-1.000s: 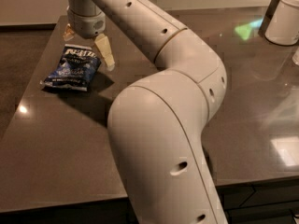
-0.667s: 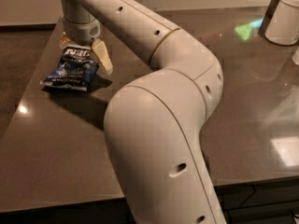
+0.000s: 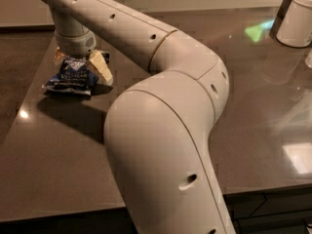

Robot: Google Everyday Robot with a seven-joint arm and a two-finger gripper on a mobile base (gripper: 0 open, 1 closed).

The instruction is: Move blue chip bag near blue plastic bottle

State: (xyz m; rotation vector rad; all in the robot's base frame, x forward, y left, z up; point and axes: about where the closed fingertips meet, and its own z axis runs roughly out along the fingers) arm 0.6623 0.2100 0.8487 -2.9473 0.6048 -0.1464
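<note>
The blue chip bag (image 3: 69, 78) lies flat on the dark table (image 3: 258, 111), close to the far left corner, with its lettered end pointing away from the camera. The gripper (image 3: 80, 62) sits directly over that far end. Its two cream fingers (image 3: 101, 67) are spread apart, one on each side of the bag's upper part, so the bag lies between them. They are not clamped on the bag. Whether either finger touches the foil cannot be determined.

The arm (image 3: 161, 111) runs from the lower centre of the view up and left to the gripper and covers much of the table's middle. A white container (image 3: 296, 19) stands at the far right corner, well apart from the bag. The blue plastic bottle is not visible in this view. It may be behind the arm or outside the frame.

Step in hand, as judged: the grasp. The gripper is positioned around the bag and the fingers are not yet closed.

Next move, as judged:
1. Close the fingers on the upper end of the bag. Crinkly foil is likely to slip or crumple, so a firm pinch is required.
2. Lift the bag clear of the table.
3. Carry it toward the bottle once the bottle is located, and set it down near the bottle without knocking it.
</note>
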